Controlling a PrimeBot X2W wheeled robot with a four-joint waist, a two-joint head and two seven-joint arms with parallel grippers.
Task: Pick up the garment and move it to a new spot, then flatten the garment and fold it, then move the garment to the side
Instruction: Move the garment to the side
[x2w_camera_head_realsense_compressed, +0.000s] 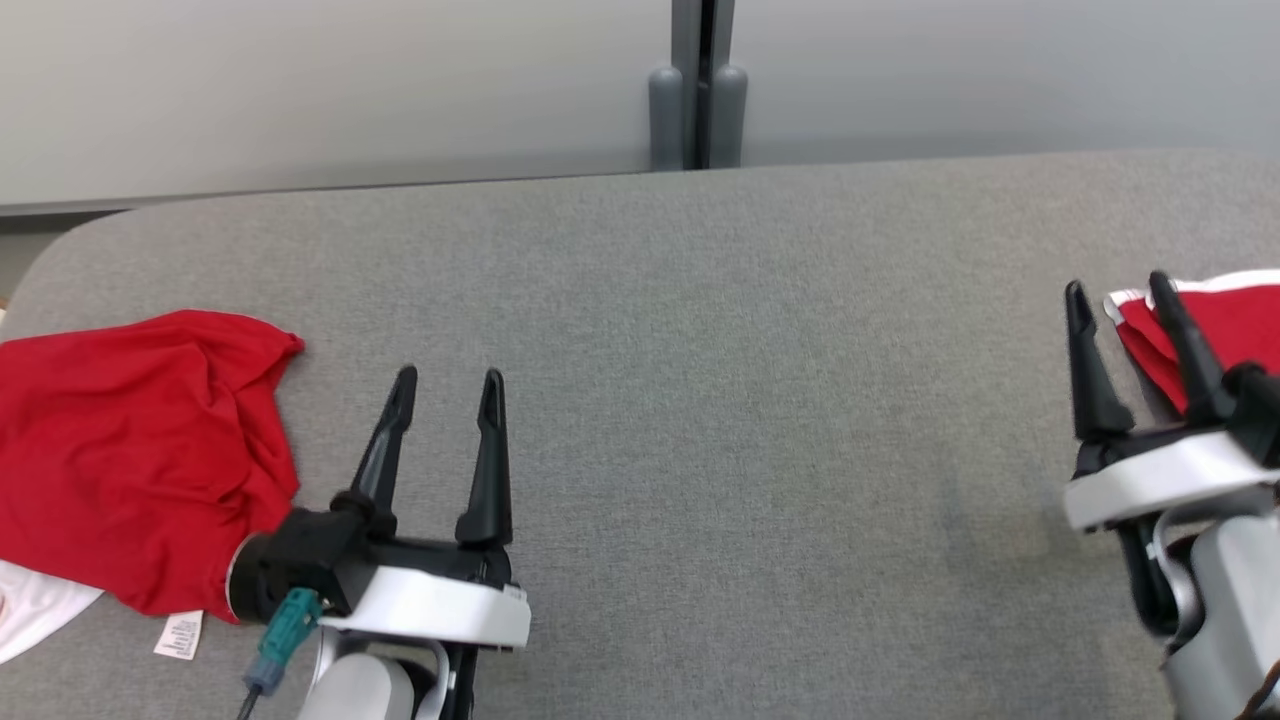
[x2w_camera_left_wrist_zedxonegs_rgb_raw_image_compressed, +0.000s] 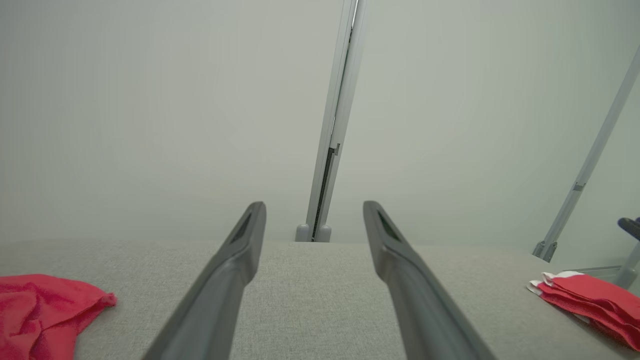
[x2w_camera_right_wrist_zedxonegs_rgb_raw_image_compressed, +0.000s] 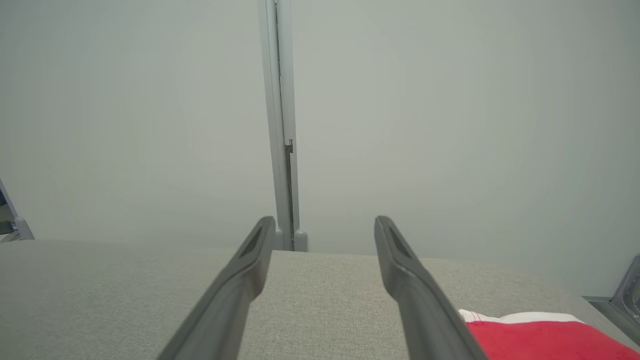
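Observation:
A folded red garment (x2w_camera_head_realsense_compressed: 1235, 315) with white trim lies at the right edge of the grey padded table (x2w_camera_head_realsense_compressed: 700, 350). It also lies low right in the left wrist view (x2w_camera_left_wrist_zedxonegs_rgb_raw_image_compressed: 590, 300) and in the right wrist view (x2w_camera_right_wrist_zedxonegs_rgb_raw_image_compressed: 540, 340). My right gripper (x2w_camera_head_realsense_compressed: 1118, 290) stands open just left of it, nothing between its fingers (x2w_camera_right_wrist_zedxonegs_rgb_raw_image_compressed: 324, 222). A crumpled red garment (x2w_camera_head_realsense_compressed: 130, 450) lies at the table's left side (x2w_camera_left_wrist_zedxonegs_rgb_raw_image_compressed: 40, 310). Right of that heap, my left gripper (x2w_camera_head_realsense_compressed: 447, 385) is open and empty over bare table (x2w_camera_left_wrist_zedxonegs_rgb_raw_image_compressed: 314, 210).
A white cloth (x2w_camera_head_realsense_compressed: 30, 610) and a care label (x2w_camera_head_realsense_compressed: 178, 635) stick out from under the crumpled heap. A pale wall with a grey post (x2w_camera_head_realsense_compressed: 697, 110) runs behind the table's rounded far edge. Bare grey surface stretches between the two grippers.

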